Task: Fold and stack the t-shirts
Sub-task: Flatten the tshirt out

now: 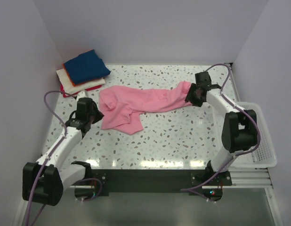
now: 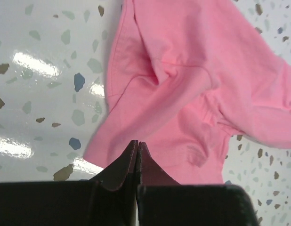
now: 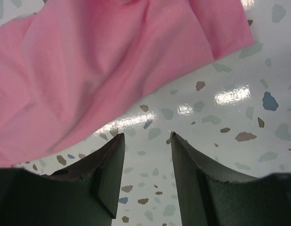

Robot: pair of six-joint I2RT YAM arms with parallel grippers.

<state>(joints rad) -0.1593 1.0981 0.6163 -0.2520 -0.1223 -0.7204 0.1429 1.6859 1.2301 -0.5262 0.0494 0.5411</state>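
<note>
Top view: one pink t-shirt (image 1: 136, 106) lay unfolded and rumpled across the middle of the terrazzo table (image 1: 173, 136), drawn out into a long band toward the right and bunched at the left. One stack of four folded t-shirts sat in the back left corner: navy blue (image 1: 86, 66) on top, then orange (image 1: 66, 71), white (image 1: 72, 87) and red (image 1: 95, 87). Only thin edges of the lower three showed. One white mesh basket (image 1: 265, 141) stood at the table's right edge, partly hidden behind the right arm.

Left wrist view: the left gripper (image 2: 137, 143) had its two fingers pressed together, the tips over the near hem of the pink t-shirt. Whether any cloth was pinched between them could not be made out.

Right wrist view: the right gripper (image 3: 145, 136) had its fingers spread apart with bare table between them, and the pink cloth lay just beyond the tips. The shirt ran off the frame at the top and left.
</note>
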